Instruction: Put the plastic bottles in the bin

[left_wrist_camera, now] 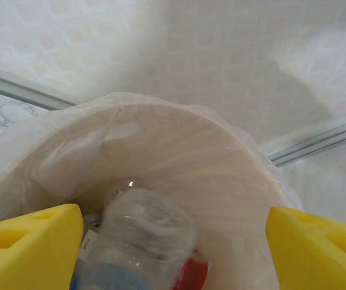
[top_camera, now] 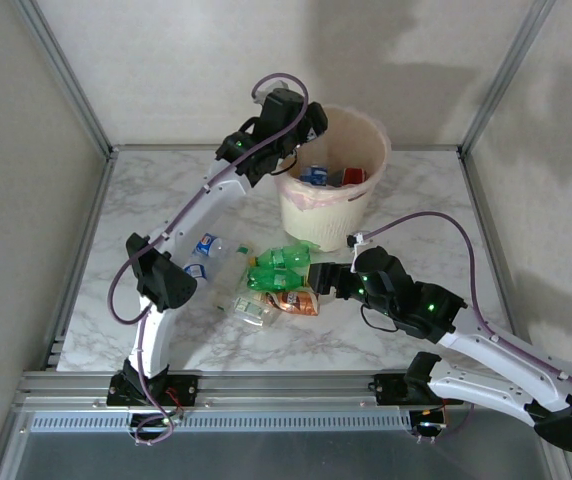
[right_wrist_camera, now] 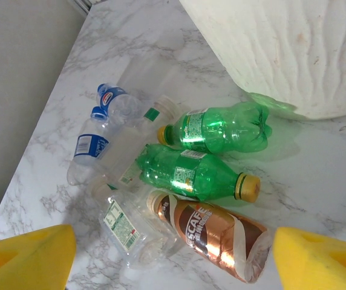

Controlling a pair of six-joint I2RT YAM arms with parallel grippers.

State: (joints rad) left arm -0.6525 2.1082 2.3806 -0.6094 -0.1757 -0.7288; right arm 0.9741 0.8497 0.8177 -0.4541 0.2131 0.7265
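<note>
Left fingers [left_wrist_camera: 28, 241] spread over the bin [left_wrist_camera: 221, 175]; right fingers [right_wrist_camera: 22, 257] spread above bottles [right_wrist_camera: 191, 175] beside it.

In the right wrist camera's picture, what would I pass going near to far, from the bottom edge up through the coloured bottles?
First the brown-labelled bottle → nearer green bottle → farther green bottle → bin.

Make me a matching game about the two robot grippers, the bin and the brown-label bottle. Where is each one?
1 left gripper
2 right gripper
3 bin
4 brown-label bottle

a lying on its side on the table
b open above the loose bottles
c standing upright
d open over the bin's mouth

Pairs: 1-d, 2-b, 3-c, 4-a
</note>
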